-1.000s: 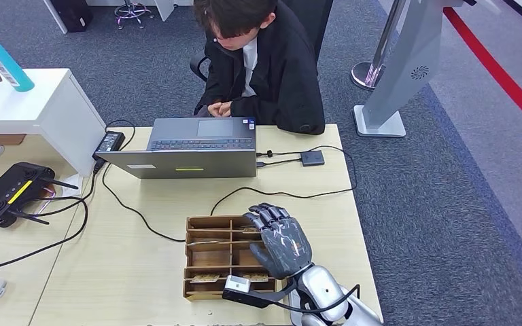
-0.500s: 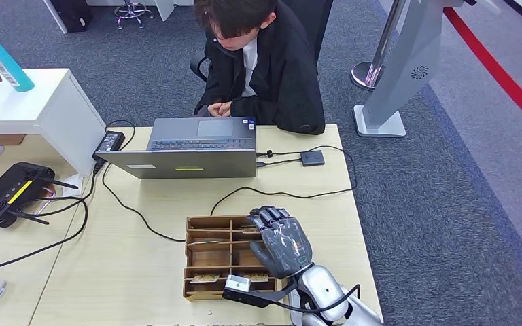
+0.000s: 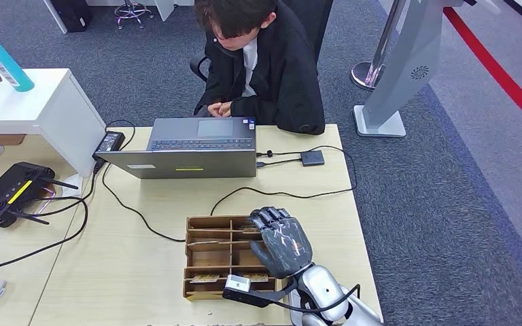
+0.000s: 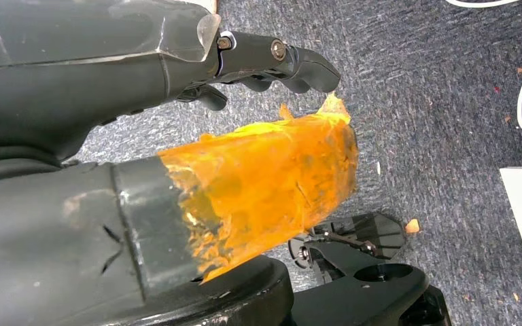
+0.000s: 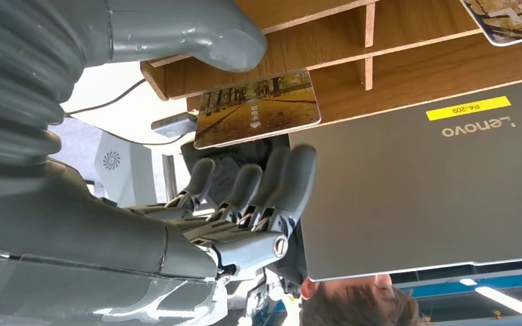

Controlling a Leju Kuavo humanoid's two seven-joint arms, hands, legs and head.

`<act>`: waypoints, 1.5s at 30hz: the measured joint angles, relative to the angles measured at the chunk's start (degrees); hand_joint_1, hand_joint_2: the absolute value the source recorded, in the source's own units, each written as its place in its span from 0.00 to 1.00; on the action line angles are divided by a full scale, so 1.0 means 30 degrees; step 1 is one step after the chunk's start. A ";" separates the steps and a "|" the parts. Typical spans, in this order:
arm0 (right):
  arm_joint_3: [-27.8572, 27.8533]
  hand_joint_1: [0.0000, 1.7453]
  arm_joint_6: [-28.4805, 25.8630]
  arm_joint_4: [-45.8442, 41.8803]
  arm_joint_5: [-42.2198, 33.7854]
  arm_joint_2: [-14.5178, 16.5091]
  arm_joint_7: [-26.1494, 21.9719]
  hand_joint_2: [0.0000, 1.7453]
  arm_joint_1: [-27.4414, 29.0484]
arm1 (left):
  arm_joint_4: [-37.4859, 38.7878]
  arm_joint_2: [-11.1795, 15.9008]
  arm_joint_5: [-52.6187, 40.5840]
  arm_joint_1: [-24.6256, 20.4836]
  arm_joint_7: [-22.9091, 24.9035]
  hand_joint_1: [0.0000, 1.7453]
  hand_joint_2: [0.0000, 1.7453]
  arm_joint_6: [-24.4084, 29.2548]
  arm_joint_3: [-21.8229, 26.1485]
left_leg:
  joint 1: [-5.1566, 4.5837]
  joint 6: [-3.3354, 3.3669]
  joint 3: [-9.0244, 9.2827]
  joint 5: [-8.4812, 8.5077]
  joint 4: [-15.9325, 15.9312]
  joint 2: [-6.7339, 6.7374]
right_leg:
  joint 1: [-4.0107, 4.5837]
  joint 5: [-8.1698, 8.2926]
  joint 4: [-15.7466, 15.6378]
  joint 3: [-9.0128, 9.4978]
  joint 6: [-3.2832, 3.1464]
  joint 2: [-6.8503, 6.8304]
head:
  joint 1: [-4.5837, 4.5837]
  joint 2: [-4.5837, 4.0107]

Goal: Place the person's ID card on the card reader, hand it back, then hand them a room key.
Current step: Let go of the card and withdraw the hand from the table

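Observation:
A wooden card tray [image 3: 211,258] with several compartments lies on the table near me. My right hand [image 3: 280,241] hovers over its far right compartments, fingers pointing toward the person [image 3: 262,61]. In the right wrist view a room key card [image 5: 258,107] printed with autumn trees lies in a compartment between my thumb [image 5: 197,34] and my fingers [image 5: 272,183]; a gap shows between thumb and card. A second card [image 5: 510,17] lies in another compartment. The small dark card reader [image 3: 312,158] sits beside the laptop [image 3: 189,148]. My left hand [image 4: 177,156] hangs above the carpet and holds nothing.
Black cables run across the table from the laptop past the tray [image 3: 272,192]. A white shelf [image 3: 37,109] and a black router [image 3: 10,192] stand on the left. The person sits behind the laptop with hands together. A grey stand [image 3: 397,75] is on the floor at right.
My right hand still hovers over the tray's far right compartments. Everything else has stayed put.

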 joint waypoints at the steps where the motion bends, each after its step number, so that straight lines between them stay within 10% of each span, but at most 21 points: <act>1: 0.0000 0.51 0.0000 0.0000 0.0000 0.0000 0.0000 1.00 0.0000 | 0.0000 0.0000 0.0000 0.0000 0.0000 0.00 0.00 0.0000 -0.0002 | 0.0000 0.0000 0.0000 0.0000 0.0000 0.0000 | 0.0000 0.0000 0.0000 0.0000 0.0000 0.0000 | 0.0000 0.0000; 15: -0.0062 0.96 0.0004 0.0000 0.0000 0.0000 0.0007 1.00 -0.0049 | 0.0000 0.0000 0.0016 0.0000 0.0000 0.00 0.00 0.0000 -0.0002 | -0.0001 0.0000 0.0000 0.0000 0.0000 0.0000 | 0.0000 0.0000 0.0000 0.0000 0.0000 0.0000 | 0.0000 0.0000; 45: -0.0073 1.00 -0.2386 -0.0811 0.1129 0.0044 -0.1118 1.00 -0.0176 | 0.0000 0.0000 0.0160 -0.0002 -0.0066 0.00 0.00 0.0011 -0.0013 | 0.0001 0.0000 0.0000 0.0000 0.0001 0.0001 | -0.0001 0.0000 0.0000 -0.0001 0.0000 0.0001 | 0.0000 0.0000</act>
